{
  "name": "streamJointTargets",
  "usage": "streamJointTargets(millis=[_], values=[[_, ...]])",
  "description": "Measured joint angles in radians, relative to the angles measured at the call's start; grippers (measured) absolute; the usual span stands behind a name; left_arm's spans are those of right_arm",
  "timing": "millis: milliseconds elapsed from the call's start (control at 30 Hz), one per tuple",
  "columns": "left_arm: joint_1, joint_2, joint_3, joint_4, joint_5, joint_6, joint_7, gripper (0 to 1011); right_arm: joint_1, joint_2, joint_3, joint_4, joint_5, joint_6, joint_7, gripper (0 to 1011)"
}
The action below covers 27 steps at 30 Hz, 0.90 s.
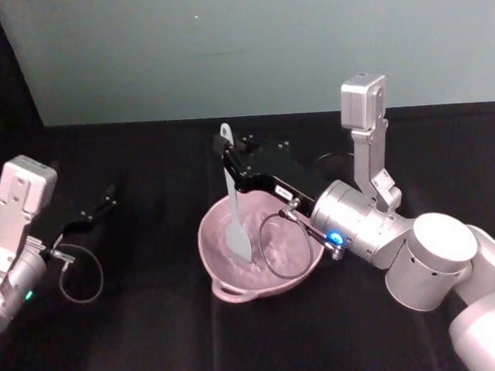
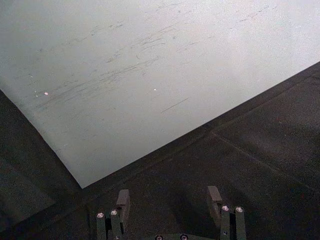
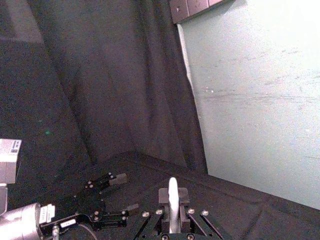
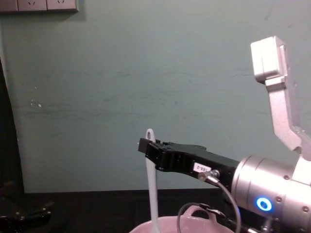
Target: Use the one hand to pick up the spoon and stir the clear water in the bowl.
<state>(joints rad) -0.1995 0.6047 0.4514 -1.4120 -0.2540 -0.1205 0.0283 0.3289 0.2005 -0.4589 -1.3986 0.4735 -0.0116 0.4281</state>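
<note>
The right gripper (image 1: 227, 166) has its fingers clamped on the white spoon (image 1: 234, 210) by its slim handle. The spoon's flat blade sits inside the glossy pink bowl (image 1: 229, 287). Left of the bowl, the left gripper (image 2: 169, 196) has its fingers apart.

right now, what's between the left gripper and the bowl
Nothing: in the head view, bare black cloth runs from the left gripper to the pink bowl.

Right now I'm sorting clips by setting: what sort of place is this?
Likely a robot test bench: black-draped table, plain teal wall, right gripper holding a spoon in a bowl.
</note>
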Motion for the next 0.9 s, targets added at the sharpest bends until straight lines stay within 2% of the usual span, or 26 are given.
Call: streamJointTargets(millis=[333, 567, 900], values=[[0.0, 0.0, 0.0, 0.0, 0.0, 0.0, 0.0, 1011, 0.062, -0.04, -0.007, 0.109, 0.007, -0.033, 0.008, 110], [0.0, 0.0, 0.0, 0.0, 0.0, 0.0, 0.0, 1011, 0.104, -0.047, 0.029, 0.187, 0.007, -0.057, -0.006, 110], [0.0, 0.0, 0.0, 0.0, 0.0, 0.0, 0.0, 1011, 0.077, 0.0, 0.084, 0.147, 0.009, -0.049, -0.032, 110]])
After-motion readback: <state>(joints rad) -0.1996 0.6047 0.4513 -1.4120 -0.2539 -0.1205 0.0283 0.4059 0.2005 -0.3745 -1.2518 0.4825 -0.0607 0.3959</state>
